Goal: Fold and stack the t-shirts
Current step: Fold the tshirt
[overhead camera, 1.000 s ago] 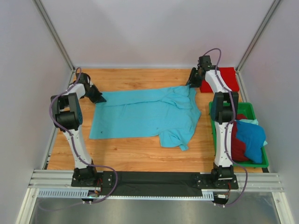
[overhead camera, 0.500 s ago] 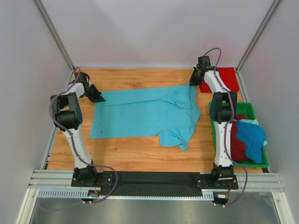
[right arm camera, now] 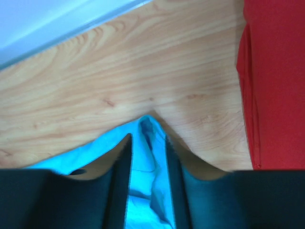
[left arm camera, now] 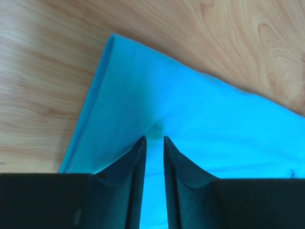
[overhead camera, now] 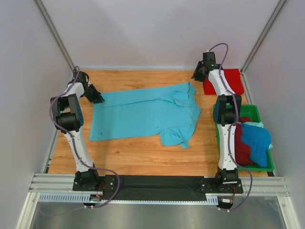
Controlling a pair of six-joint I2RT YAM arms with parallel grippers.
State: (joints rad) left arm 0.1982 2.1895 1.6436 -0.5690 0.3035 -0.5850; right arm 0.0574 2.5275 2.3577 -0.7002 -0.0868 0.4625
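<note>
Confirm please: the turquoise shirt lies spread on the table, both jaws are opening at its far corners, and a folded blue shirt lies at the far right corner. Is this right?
Not quite. The folded shirt at the far right corner is red, not blue; the top view and the right wrist view both show it. The rest holds: the turquoise shirt lies spread on the table, with the left gripper and right gripper opening at its far corners.

Probably a lab: white-walled cell [overhead camera: 157,33], aluminium rails [overhead camera: 157,183]

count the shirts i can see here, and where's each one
4: turquoise shirt spread mid-table, bright red shirt folded far right, dark red shirt and blue shirt in the green tray; more may hide underneath.
</note>
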